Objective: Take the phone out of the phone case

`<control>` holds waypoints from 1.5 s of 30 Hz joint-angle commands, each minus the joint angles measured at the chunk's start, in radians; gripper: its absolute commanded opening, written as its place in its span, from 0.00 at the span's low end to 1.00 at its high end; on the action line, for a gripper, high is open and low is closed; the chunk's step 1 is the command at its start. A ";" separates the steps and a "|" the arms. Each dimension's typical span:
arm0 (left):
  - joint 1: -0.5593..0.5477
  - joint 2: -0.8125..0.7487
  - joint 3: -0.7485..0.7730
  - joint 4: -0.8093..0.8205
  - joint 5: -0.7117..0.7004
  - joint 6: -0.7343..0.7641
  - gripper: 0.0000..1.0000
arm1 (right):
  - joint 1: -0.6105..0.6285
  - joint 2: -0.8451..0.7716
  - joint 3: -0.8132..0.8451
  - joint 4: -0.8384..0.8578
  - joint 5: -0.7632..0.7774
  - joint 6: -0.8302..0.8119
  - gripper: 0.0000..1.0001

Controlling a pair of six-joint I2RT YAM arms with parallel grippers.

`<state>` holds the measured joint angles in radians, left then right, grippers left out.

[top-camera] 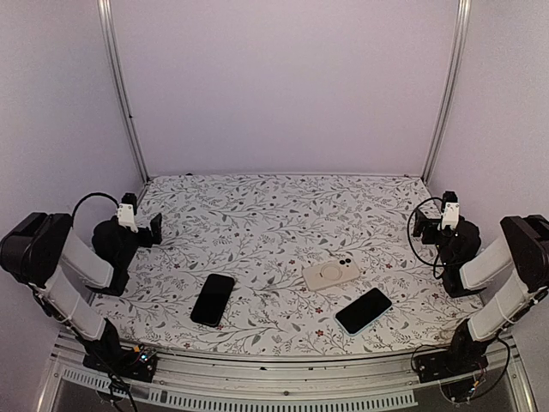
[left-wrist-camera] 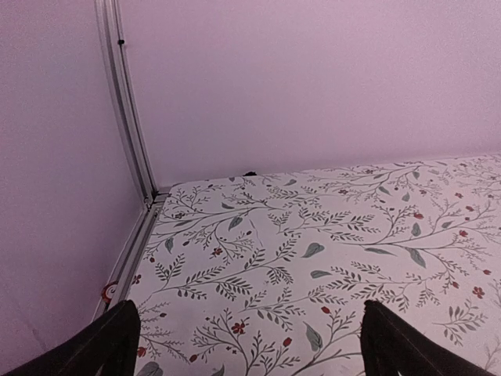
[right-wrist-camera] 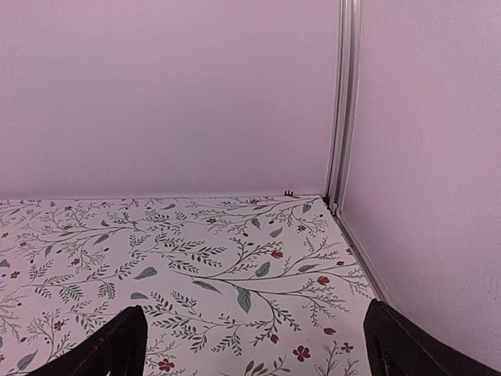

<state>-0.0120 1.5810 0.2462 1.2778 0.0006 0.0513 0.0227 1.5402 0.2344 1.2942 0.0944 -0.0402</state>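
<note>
Three phone-like things lie near the table's front in the top view. A black phone (top-camera: 212, 299) lies screen up at front left. A beige case (top-camera: 330, 274) with a ring mark and camera lenses lies back up in the middle right. A phone with a light blue rim (top-camera: 363, 311) lies screen up at front right. My left gripper (top-camera: 153, 230) is open and empty at the left edge, far from them. My right gripper (top-camera: 422, 223) is open and empty at the right edge. Neither wrist view shows any phone; the left gripper (left-wrist-camera: 249, 333) and right gripper (right-wrist-camera: 254, 337) hover over bare cloth.
A floral cloth (top-camera: 274, 223) covers the table. Pale walls close it in, with metal posts at the back left corner (left-wrist-camera: 129, 133) and back right corner (right-wrist-camera: 344, 117). A metal rail (top-camera: 283, 378) runs along the front edge between the arm bases.
</note>
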 commanded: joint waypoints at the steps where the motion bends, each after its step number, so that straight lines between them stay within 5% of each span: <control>1: 0.011 -0.016 0.013 0.005 0.013 -0.004 0.99 | -0.007 0.010 0.011 0.011 -0.009 0.011 0.99; 18: 0.012 -0.018 0.012 0.007 0.004 -0.006 0.99 | -0.008 0.008 0.010 0.011 -0.009 0.011 0.99; 21: -0.009 -0.051 0.049 -0.079 -0.094 -0.006 0.99 | -0.007 0.005 0.003 0.023 -0.004 0.011 0.99; 27: -0.059 -0.131 0.296 -0.554 -0.200 -0.044 0.99 | 0.036 -0.097 0.078 -0.198 0.042 -0.016 0.99; 35: -0.246 -0.199 0.412 -0.668 -0.267 -0.171 0.99 | 0.169 -0.241 0.250 -0.577 0.081 0.027 0.99; 45: -0.547 -0.154 0.599 -0.982 -0.253 -0.261 0.99 | 0.517 -0.312 0.453 -0.930 0.299 0.011 0.99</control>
<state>-0.4786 1.3975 0.7662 0.4923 -0.2764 -0.1314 0.4355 1.2591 0.6258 0.5545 0.2790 -0.0257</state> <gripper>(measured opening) 0.994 0.989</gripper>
